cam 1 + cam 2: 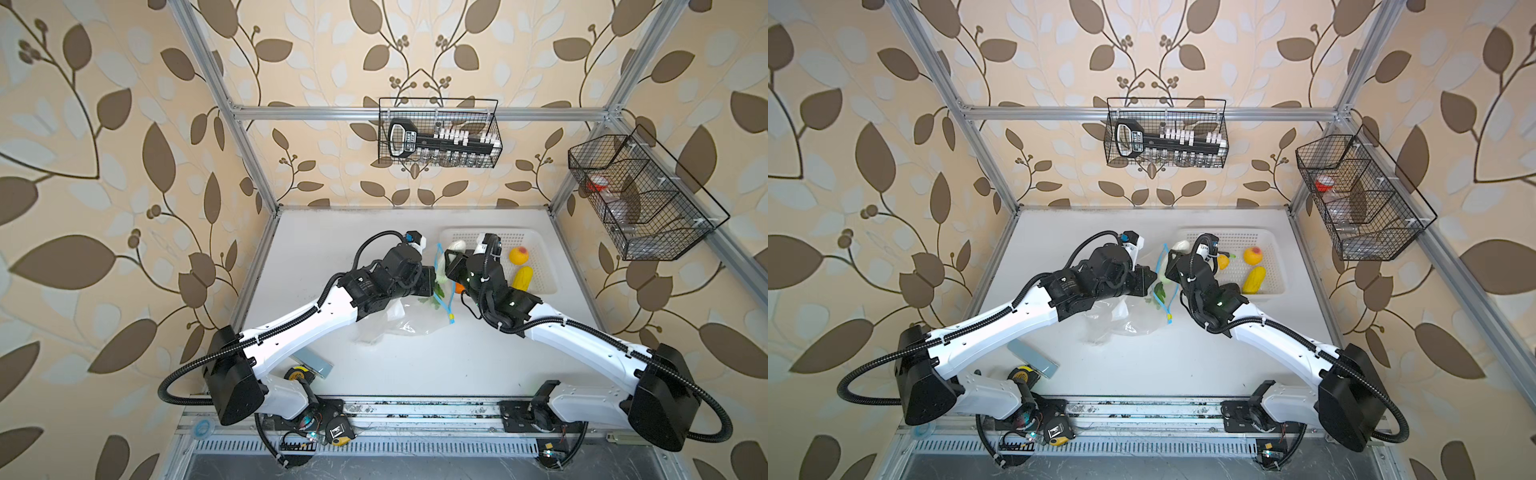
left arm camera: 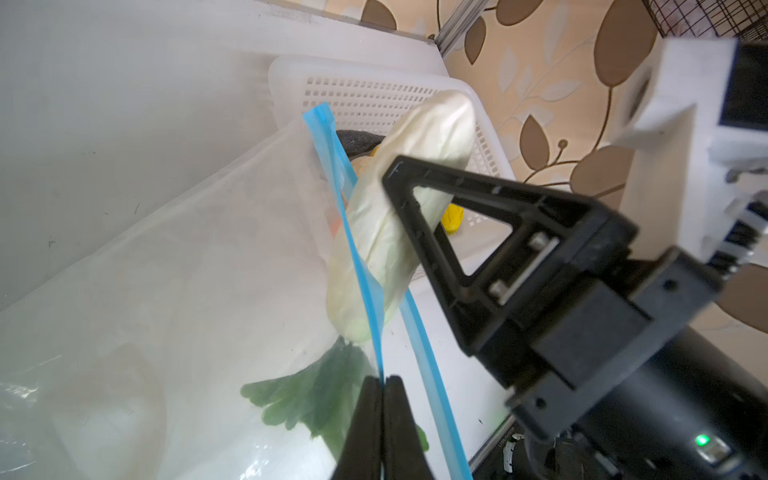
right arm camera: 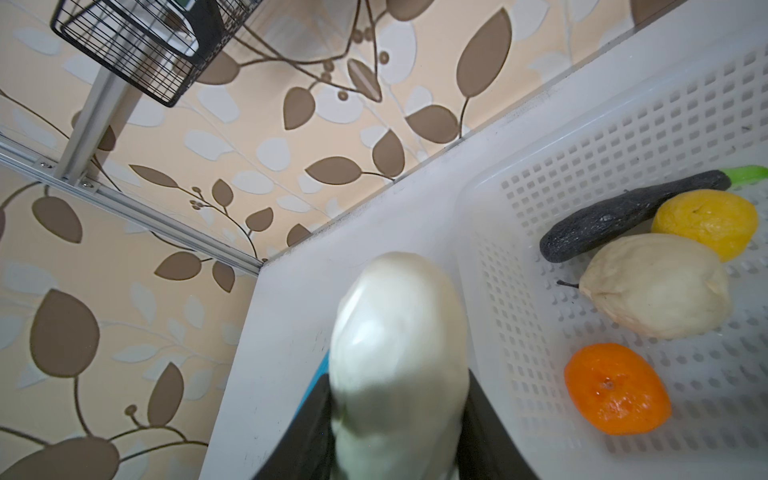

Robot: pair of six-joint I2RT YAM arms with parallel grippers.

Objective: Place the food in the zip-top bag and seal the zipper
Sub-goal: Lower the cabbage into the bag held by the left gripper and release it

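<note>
The clear zip-top bag [image 2: 187,291] [image 1: 399,320] lies on the white table, in both top views under my left arm. My left gripper [image 2: 382,380] is shut on one lip of its blue zipper [image 2: 357,266]; the mouth gapes. My right gripper [image 3: 399,386] is shut on the pale green-white vegetable [image 2: 415,166], whose lower end sits between the two zipper strips. Leafy greens [image 2: 316,395] show through the plastic. In the white basket [image 3: 540,174] lie an orange [image 3: 617,388], a beige lump [image 3: 656,284], a lemon [image 3: 706,222], a dark piece [image 3: 623,216], a peach [image 1: 519,255] and corn [image 1: 522,277].
The basket stands at the table's back right, just right of the bag's mouth. A flat blue-grey item [image 1: 311,361] and a tape measure [image 1: 296,374] lie near my left arm's base. Black wire baskets hang on the back wall [image 1: 438,133] and right wall [image 1: 640,195].
</note>
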